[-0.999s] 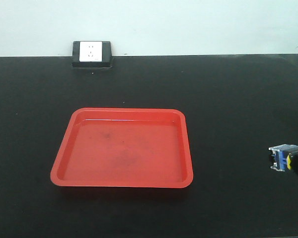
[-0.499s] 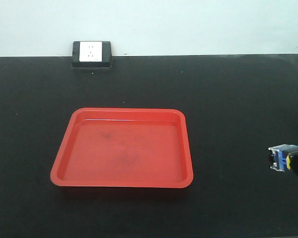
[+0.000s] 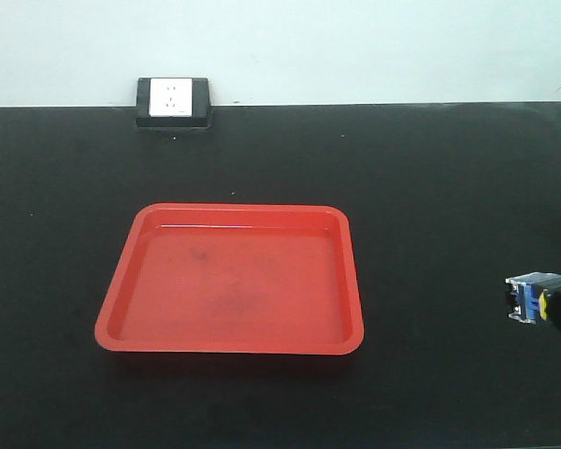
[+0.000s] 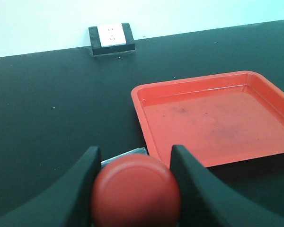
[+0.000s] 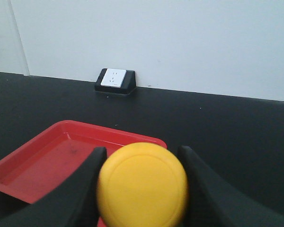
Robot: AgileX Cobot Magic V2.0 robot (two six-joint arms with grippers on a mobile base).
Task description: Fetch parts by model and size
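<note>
Left hand (image 4: 135, 157): pinching the red-capped switch (image 4: 136, 194), bottom centre of its wrist view.
Red tray (image 3: 229, 345): lying on the black counter (image 3: 449, 187), centre-left of the front view.
Right hand (image 5: 142, 152): pinching the yellow-capped switch (image 5: 142, 184), bottom centre of its wrist view.

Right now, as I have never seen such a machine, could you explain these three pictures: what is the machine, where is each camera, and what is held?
It is a robot with two arms. One camera looks forward over the black table, where an empty red plastic tray lies and a black-and-white socket block stands by the wall. Two other cameras sit on the wrists. The left gripper holds a red-capped push-button switch; the right gripper holds a yellow-capped push-button switch.
</note>
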